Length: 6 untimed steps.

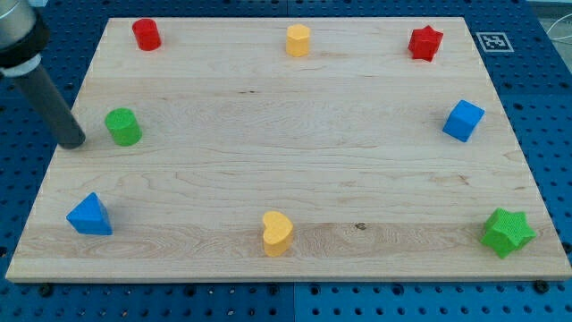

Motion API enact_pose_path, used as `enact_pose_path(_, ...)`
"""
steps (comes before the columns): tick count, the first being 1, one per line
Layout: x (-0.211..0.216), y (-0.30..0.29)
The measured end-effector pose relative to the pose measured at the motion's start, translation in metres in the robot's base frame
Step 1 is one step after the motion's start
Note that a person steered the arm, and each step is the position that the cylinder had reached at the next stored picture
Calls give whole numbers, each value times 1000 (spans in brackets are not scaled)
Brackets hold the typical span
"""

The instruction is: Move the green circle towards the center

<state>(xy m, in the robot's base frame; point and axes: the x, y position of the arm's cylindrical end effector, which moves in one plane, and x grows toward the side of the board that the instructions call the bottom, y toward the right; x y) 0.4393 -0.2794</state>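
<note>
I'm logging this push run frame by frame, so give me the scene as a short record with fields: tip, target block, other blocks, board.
tip: my tip at the view's left, just left of the green circle, narrow gap
target: green circle, near the left edge, far from centre
top row: red circle, yellow hexagon, red star
right side: blue cube, green star
bottom row: blue triangle, yellow heart
board: wooden board

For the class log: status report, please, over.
My tip just left of the green circle, small gap. Circle near board's left edge. Path toward center unobstructed.
</note>
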Motion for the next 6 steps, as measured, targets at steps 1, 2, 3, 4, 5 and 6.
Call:
enact_pose_path(1, -4, 0)
enact_pose_path(2, -3, 8)
enact_pose_path(3, -2, 29)
enact_pose_path(4, -2, 44)
enact_pose_path(5, -1, 59)
enact_pose_path(6, -1, 76)
